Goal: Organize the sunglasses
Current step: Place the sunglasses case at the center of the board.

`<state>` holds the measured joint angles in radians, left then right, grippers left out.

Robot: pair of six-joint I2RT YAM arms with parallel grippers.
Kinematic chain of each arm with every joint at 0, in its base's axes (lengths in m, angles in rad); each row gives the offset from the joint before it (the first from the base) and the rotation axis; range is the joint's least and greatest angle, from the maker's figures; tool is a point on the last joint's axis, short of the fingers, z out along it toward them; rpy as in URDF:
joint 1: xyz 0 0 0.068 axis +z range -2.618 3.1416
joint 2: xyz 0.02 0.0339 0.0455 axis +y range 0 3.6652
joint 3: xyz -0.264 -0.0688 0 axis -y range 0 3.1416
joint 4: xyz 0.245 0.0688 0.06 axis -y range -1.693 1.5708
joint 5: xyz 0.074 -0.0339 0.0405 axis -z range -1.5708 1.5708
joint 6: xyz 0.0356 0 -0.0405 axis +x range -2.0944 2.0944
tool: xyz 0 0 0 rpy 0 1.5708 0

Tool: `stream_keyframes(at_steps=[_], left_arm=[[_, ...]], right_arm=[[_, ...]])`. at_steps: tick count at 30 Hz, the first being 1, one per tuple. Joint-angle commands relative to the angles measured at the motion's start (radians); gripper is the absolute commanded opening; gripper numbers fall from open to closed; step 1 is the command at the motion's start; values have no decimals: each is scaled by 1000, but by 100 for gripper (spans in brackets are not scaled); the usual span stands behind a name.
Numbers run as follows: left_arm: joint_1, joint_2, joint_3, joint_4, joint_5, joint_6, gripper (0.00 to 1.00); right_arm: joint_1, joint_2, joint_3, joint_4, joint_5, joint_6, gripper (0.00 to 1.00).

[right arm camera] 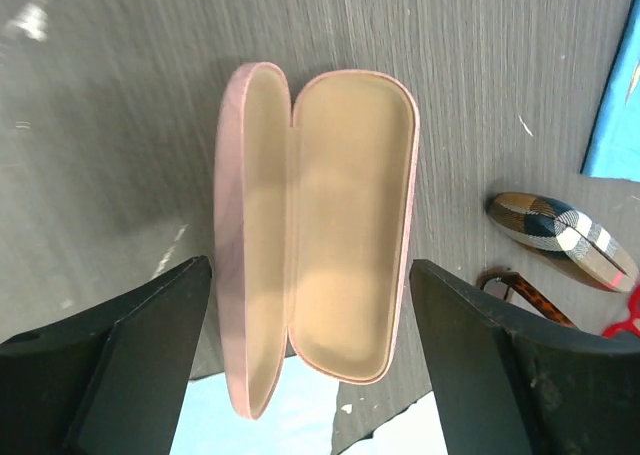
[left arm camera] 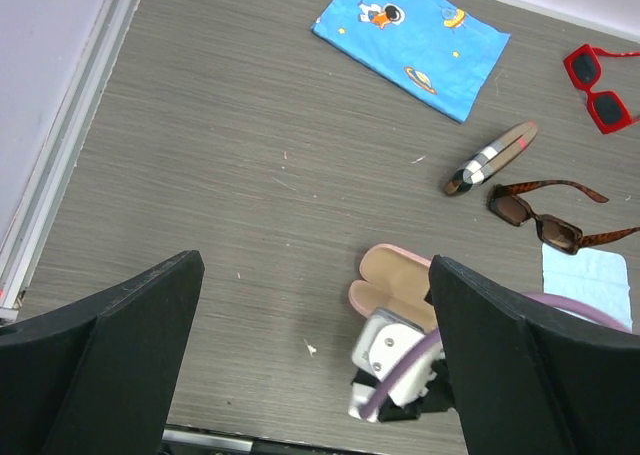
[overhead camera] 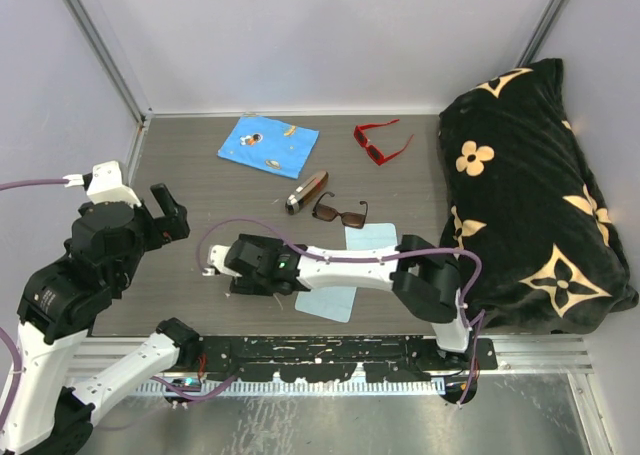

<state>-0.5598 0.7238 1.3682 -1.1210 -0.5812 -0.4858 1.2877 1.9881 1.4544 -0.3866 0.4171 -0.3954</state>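
The dark brown sunglasses (overhead camera: 340,212) lie open on the table's middle and also show in the left wrist view (left arm camera: 545,215). The red sunglasses (overhead camera: 380,140) lie at the back, apart from them. The pink case (right arm camera: 320,225) lies open and empty, tan lining up. My right gripper (right arm camera: 310,275) is open just above it, one finger on each side; in the top view the gripper (overhead camera: 235,265) covers the case. My left gripper (overhead camera: 168,213) is open and empty, raised at the left, and looks down on the case (left arm camera: 395,280).
A slim brown-and-black case (overhead camera: 306,191) lies beside the brown sunglasses. A blue printed cloth (overhead camera: 268,145) is at the back. Two pale blue cloths (overhead camera: 370,238) (overhead camera: 328,302) lie near the front. A black cushion with gold flowers (overhead camera: 540,195) fills the right side.
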Motion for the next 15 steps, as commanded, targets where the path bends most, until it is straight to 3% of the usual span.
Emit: stream_keyframes(at_steps=[1, 7, 15], left_arm=[[5, 2, -7, 17, 10, -19, 98], [5, 9, -16, 19, 32, -22, 98], [5, 14, -49, 29, 83, -39, 98]], right_arm=[[-14, -147, 39, 2, -185, 86, 87], [-121, -218, 33, -16, -328, 183, 85], [-285, -165, 72, -111, -442, 274, 70]])
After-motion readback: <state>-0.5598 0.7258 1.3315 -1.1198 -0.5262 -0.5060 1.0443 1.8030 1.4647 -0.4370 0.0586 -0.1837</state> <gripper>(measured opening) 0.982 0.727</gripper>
